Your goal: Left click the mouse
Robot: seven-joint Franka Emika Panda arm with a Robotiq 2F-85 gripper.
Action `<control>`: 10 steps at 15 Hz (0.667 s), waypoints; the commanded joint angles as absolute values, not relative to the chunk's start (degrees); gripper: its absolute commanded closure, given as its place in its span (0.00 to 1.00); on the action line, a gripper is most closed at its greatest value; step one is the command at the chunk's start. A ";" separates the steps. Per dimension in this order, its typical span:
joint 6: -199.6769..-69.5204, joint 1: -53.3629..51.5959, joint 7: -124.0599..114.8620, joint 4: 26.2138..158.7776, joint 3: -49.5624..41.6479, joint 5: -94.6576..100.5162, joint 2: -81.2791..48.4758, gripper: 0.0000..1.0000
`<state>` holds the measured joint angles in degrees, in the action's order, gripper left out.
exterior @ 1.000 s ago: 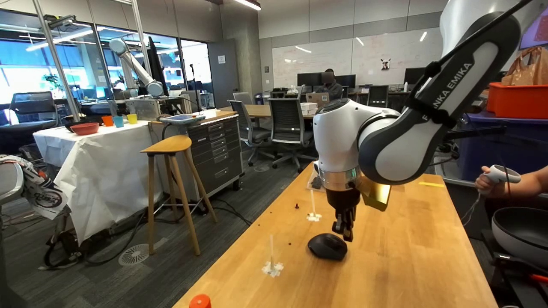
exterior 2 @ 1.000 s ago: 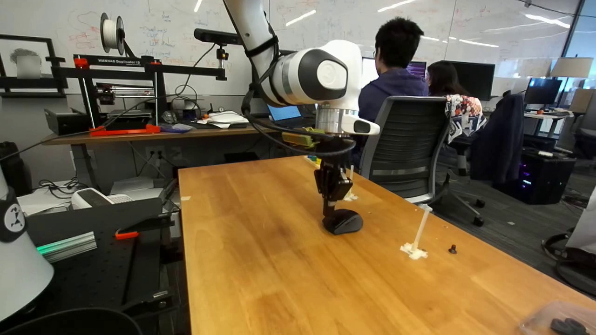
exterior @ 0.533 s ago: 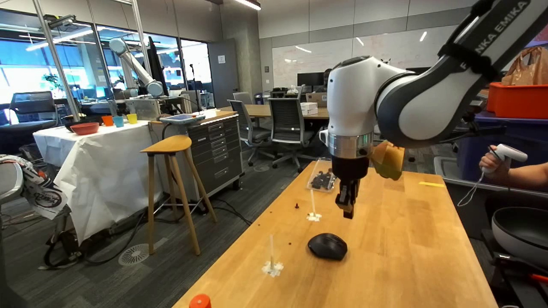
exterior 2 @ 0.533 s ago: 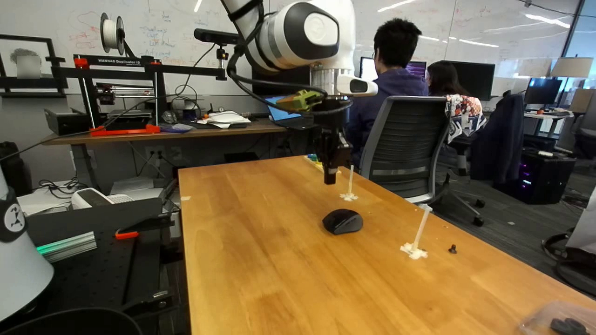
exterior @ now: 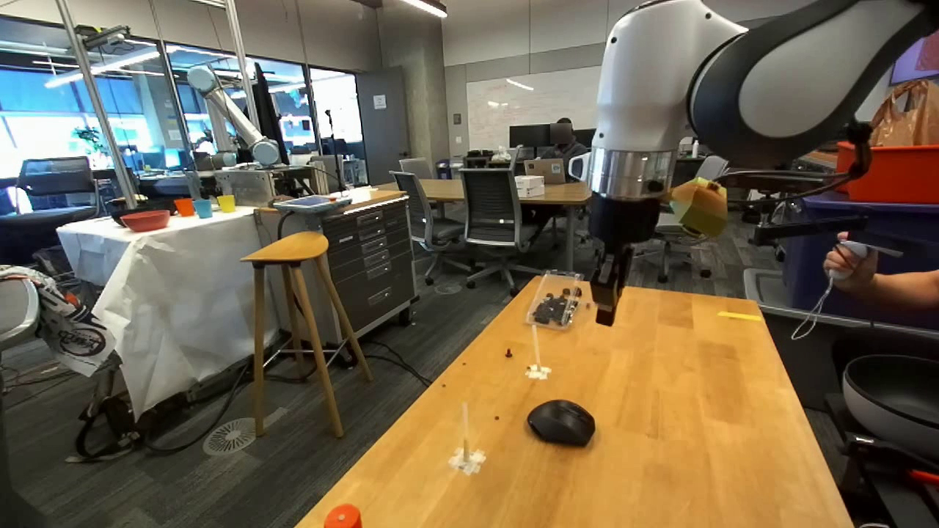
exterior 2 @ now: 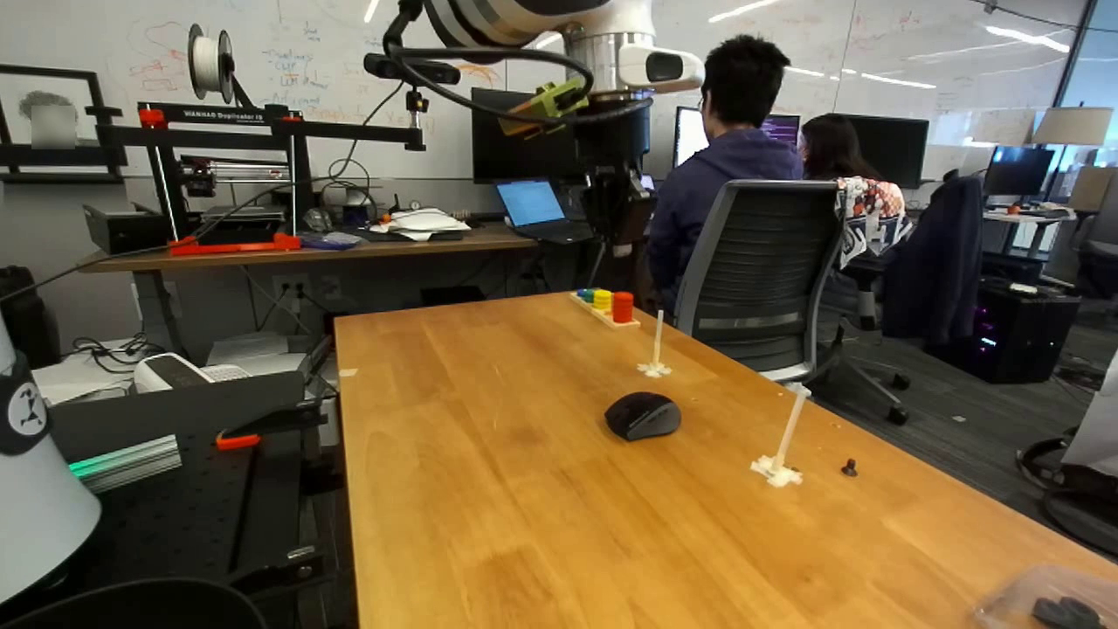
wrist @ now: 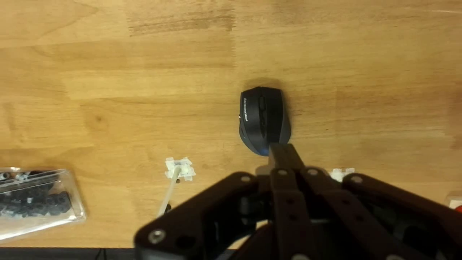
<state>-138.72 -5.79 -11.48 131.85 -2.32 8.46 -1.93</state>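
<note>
The black computer mouse [exterior: 561, 423] lies flat on the wooden table [exterior: 682, 440]. It also shows in an exterior view [exterior 2: 643, 416] and in the wrist view [wrist: 258, 119], where its scroll wheel side points to the top of the picture. My gripper [wrist: 284, 148] is shut, its fingertips pressed together with nothing between them. In the wrist view the fingertips cover a little of the mouse's rear edge. In both exterior views the gripper [exterior: 606, 314] hangs well above the table, apart from the mouse; it also shows here [exterior 2: 622, 243].
Two thin upright white sticks [exterior: 536, 352] [exterior 2: 790, 428] are taped to the table near the mouse. A clear box with dark bits [exterior: 556, 301] stands near the table edge. A toy with coloured discs [exterior 2: 622, 307] and a small dark screw [exterior 2: 849, 468] are on the table.
My gripper was down at the mouse and has risen well clear above it, staying shut. The mouse has not visibly moved.
</note>
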 commanded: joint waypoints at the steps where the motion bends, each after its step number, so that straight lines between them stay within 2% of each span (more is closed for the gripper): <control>1: -135.28 -4.02 -6.73 133.92 -0.85 4.14 3.72 1.00; 6: -131.27 -3.36 -3.70 134.21 -1.04 1.02 6.74 0.99; 7: -130.58 -3.27 -3.23 134.21 -1.07 0.49 7.12 0.96; 8: -129.61 -3.19 -2.77 134.22 -1.08 0.19 7.52 0.73; 10: -127.33 -3.12 -1.22 134.15 -1.19 -0.90 8.16 0.70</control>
